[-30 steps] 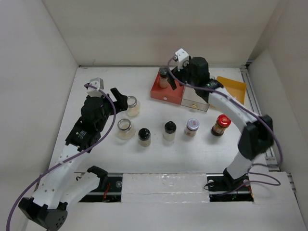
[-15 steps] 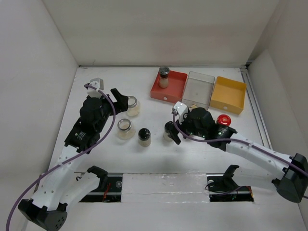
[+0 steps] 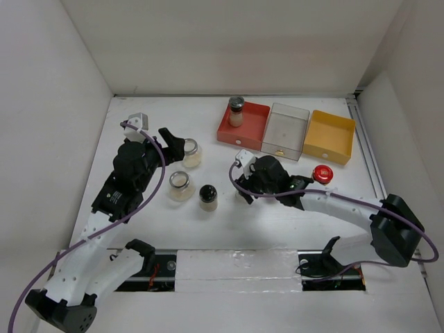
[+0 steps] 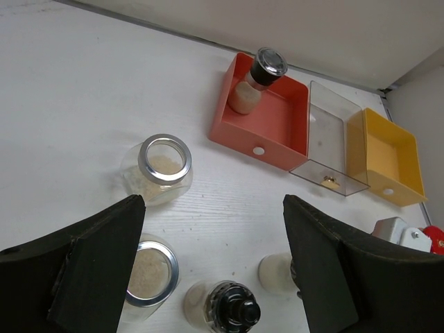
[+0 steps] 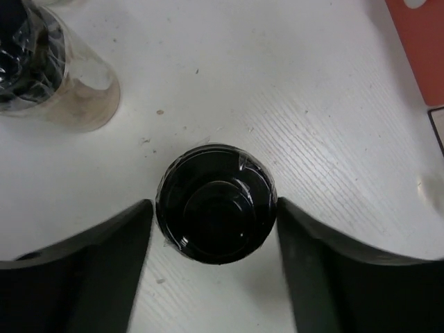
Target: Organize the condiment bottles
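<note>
Status: I judge one bottle sorted, the rest not.
- Done: grey-lidded shaker (image 3: 236, 111) stands upright in the red tray (image 3: 253, 130), in its 10 o'clock corner. Clear tray (image 3: 286, 119) and yellow tray (image 3: 329, 133) hold no bottles.
- Right gripper (image 5: 214, 208): jaws spread either side of a black-capped shaker (image 5: 214, 225), with a slim gap each side. Not clamped, as far as I can see. The shaker stands upright on the table at 6 o'clock from the red tray.
- Left gripper (image 4: 211, 222): wide apart, carrying nothing. The far glass jar (image 3: 191, 152) is just beside it at 4 o'clock.
- Left on the table: far glass jar, near glass jar (image 3: 180, 186), other black-capped shaker (image 3: 207, 196), red-capped bottle (image 3: 321, 173). Anything under my right forearm is hidden.
- In the way: the other black-capped shaker sits near my target at 9 o'clock, so my outer finger has little room on that side. The red-capped bottle is beside my forearm at 3 o'clock. The run toward the trays at 12–1 o'clock looks open.
</note>
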Motion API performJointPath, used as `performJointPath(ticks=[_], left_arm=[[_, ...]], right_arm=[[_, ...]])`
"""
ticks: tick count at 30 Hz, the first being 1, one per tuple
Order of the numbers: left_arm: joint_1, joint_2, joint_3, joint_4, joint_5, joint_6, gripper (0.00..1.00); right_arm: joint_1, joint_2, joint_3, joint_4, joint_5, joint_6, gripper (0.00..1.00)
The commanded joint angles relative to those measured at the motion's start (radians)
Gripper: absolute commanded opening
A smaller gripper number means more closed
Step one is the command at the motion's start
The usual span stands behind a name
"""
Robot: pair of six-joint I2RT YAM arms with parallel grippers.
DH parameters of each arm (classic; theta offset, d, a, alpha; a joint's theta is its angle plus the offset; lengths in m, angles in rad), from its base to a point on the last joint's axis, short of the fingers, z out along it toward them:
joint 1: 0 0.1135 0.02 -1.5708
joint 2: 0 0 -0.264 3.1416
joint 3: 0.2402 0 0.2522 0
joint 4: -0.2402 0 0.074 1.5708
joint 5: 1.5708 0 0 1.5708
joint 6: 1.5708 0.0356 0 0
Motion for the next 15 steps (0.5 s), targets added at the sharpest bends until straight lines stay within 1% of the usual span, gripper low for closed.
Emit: performJointPath(ticks=[1, 2, 3, 4, 5, 7, 9, 11, 12, 13, 15], left_arm=[[0.004, -0.02, -0.004, 0.044, 0.004, -0.002, 0.77], [0.004, -0.02, -0.004, 0.044, 0.004, -0.002, 0.77], [0.004, -0.02, -0.004, 0.044, 0.004, -0.002, 0.77], [0.004, -0.02, -0.004, 0.044, 0.004, -0.002, 0.77], [0.004, -0.02, -0.004, 0.044, 0.004, -0.002, 0.77], [0.004, -0.02, -0.004, 0.044, 0.004, -0.002, 0.77], [0.004, -0.009, -0.004, 0.044, 0.004, -0.002, 0.77], [0.004, -0.009, -0.004, 0.044, 0.004, -0.002, 0.77], [0.004, -0.009, -0.004, 0.044, 0.004, -0.002, 0.77], [0.004, 0.0, -0.004, 0.044, 0.013, -0.002, 0.77], [0.004, 0.0, -0.004, 0.044, 0.013, -0.002, 0.77]], right_arm=[[-0.017, 0.022, 0.049, 0.093, 0.007, -0.016, 0.69], [-0.017, 0.034, 0.049, 0.093, 0.007, -0.016, 0.63], [-0.026, 0.034, 0.058, 0.093, 0.007, -0.016, 0.49], [-0.026, 0.034, 0.059, 0.093, -0.003, -0.026, 0.42], [-0.038, 0.024, 0.069, 0.093, -0.003, -0.026, 0.38], [-0.038, -0.033, 0.106, 0.093, -0.003, -0.026, 0.37], [-0.051, -0.067, 0.144, 0.103, 0.029, -0.055, 0.39], [-0.113, -0.067, 0.215, 0.123, 0.029, -0.075, 0.4], [-0.139, -0.042, 0.245, 0.132, 0.029, -0.075, 0.4], [-0.194, -0.019, 0.276, 0.141, 0.009, -0.085, 0.4], [-0.242, 0.069, 0.362, 0.17, -0.011, -0.094, 0.4]])
